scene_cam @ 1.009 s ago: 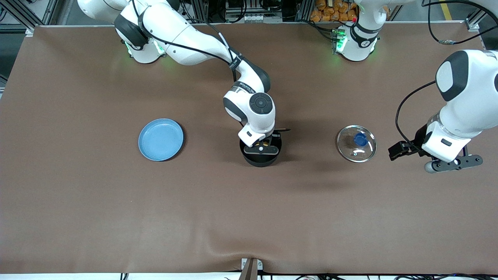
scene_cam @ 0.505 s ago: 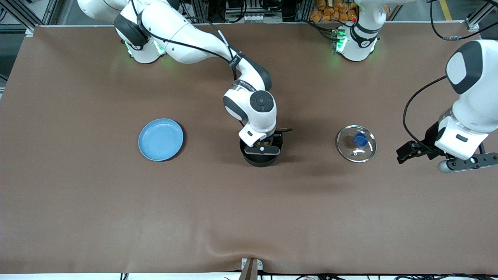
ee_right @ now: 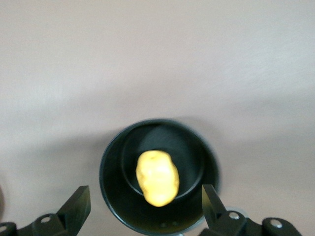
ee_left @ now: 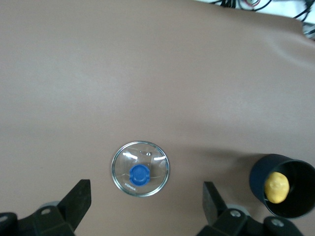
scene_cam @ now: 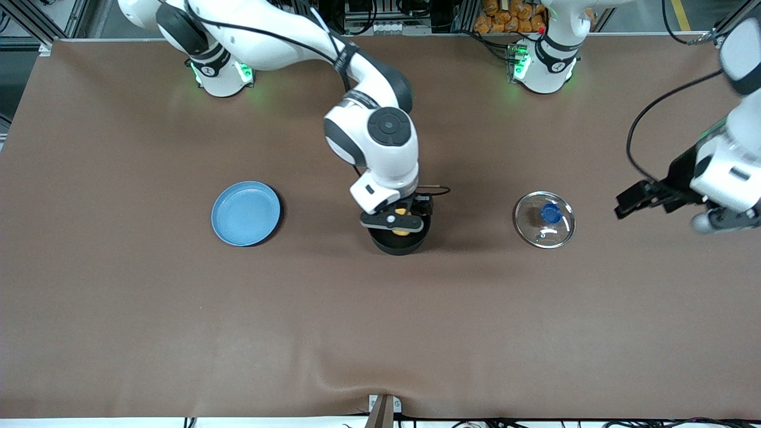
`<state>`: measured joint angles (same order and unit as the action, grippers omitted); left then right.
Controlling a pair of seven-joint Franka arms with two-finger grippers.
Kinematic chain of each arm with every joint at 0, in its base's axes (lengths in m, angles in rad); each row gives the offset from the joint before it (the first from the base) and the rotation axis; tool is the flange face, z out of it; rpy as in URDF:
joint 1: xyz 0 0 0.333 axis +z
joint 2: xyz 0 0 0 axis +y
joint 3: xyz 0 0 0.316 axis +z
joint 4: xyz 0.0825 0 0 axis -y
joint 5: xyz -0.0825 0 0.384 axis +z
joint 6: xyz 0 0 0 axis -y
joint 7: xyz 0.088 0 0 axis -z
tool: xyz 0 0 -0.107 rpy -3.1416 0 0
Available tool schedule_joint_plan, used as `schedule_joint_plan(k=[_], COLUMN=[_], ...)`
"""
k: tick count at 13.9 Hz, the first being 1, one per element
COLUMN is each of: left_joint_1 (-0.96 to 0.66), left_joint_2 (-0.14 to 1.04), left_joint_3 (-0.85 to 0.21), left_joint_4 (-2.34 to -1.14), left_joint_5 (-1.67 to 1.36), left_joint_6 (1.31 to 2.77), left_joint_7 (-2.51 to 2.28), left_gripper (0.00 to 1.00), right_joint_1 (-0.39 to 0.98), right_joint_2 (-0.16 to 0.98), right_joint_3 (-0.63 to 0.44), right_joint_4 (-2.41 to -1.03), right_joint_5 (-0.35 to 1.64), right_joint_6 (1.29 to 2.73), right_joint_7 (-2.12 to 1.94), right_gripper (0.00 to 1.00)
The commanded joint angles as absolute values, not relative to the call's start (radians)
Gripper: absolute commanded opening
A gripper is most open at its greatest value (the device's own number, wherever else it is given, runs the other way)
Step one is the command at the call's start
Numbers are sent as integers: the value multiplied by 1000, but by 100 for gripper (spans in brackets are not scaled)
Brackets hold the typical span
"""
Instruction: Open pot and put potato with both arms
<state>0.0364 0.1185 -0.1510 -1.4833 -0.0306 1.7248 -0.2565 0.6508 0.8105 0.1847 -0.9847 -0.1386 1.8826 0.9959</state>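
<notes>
The black pot (scene_cam: 397,241) stands open mid-table; no handle shows. The yellow potato (scene_cam: 402,231) lies inside it, as the right wrist view (ee_right: 157,178) shows, within the pot's rim (ee_right: 109,187). My right gripper (scene_cam: 395,220) hovers just above the pot, open and empty (ee_right: 145,196). The glass lid with a blue knob (scene_cam: 544,219) lies flat on the table toward the left arm's end. My left gripper (scene_cam: 728,220) is open and empty in the air past the lid at that end. The left wrist view shows its gripper (ee_left: 146,189), the lid (ee_left: 140,168), pot (ee_left: 258,182) and potato (ee_left: 276,187).
A flat light-blue plate (scene_cam: 245,213) lies toward the right arm's end, level with the pot. The brown table cover (scene_cam: 380,333) is bare nearer the front camera. The arm bases stand along the table's top edge in the front view.
My right gripper has risen out of the pot, leaving the potato inside. My left arm has lifted and drawn away from the lid toward its end of the table.
</notes>
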Motion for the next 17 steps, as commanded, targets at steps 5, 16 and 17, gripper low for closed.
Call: schedule_joint_plan(k=[5,16,17], left_joint_1=[44,44,44], left_joint_2=[61,66,67], left_joint_3=[-147,-143,-141], left_joint_4=[-1473,-1477,-1477], left_joint_5=[-46,-41,-41], left_joint_6=[1624,1606,1606], left_joint_7=[-259,-262,-262], left_gripper=[100,100,100], right_joint_1=[392,-95,-110], right_joint_2=[704,556,519], right_joint_3=[201,373,361], right_joint_4=[-994,-1043,-1081], right_joint_5=[-111,-150,-150], right_joint_6=[1812,1462,1465], right_joint_7=[880,281,255], right_gripper=[100,100,100])
